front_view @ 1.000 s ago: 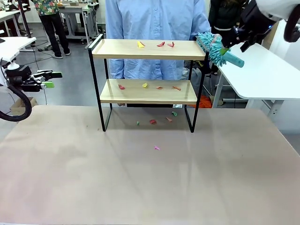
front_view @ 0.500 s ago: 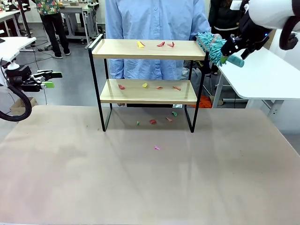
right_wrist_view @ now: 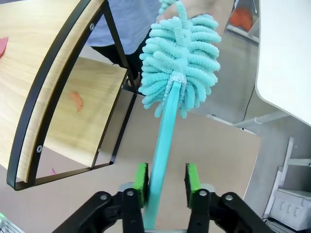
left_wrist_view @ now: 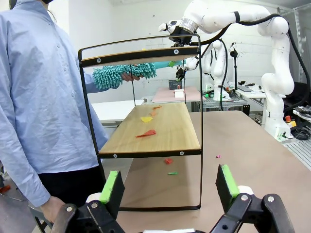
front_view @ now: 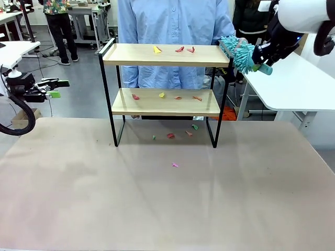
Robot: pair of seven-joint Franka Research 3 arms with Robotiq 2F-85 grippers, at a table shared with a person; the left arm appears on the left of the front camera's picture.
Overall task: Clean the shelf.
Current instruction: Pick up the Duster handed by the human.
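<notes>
The shelf [front_view: 167, 55] stands at the table's far side, and its two wooden boards carry small coloured paper scraps [front_view: 179, 49]. A turquoise fluffy duster [front_view: 238, 52] hangs by the shelf's top right corner, with a person's hand [left_wrist_view: 129, 76] at its head. My right gripper [front_view: 260, 58] has the duster's handle [right_wrist_view: 160, 160] between its green pads. The jaws have narrowed; one pad touches the handle and a gap shows at the other. My left gripper [front_view: 58, 88] hovers open and empty off the table's left edge, facing the shelf's [left_wrist_view: 146, 131] end.
More scraps [front_view: 171, 135] lie on the table under and in front of the shelf, one pink piece [front_view: 175, 164] nearer me. A person in a blue shirt [front_view: 172, 21] stands behind the shelf. A white side table [front_view: 298, 83] stands at the right.
My right gripper has shifted slightly down and its jaws have narrowed around the duster handle. The left arm has not moved.
</notes>
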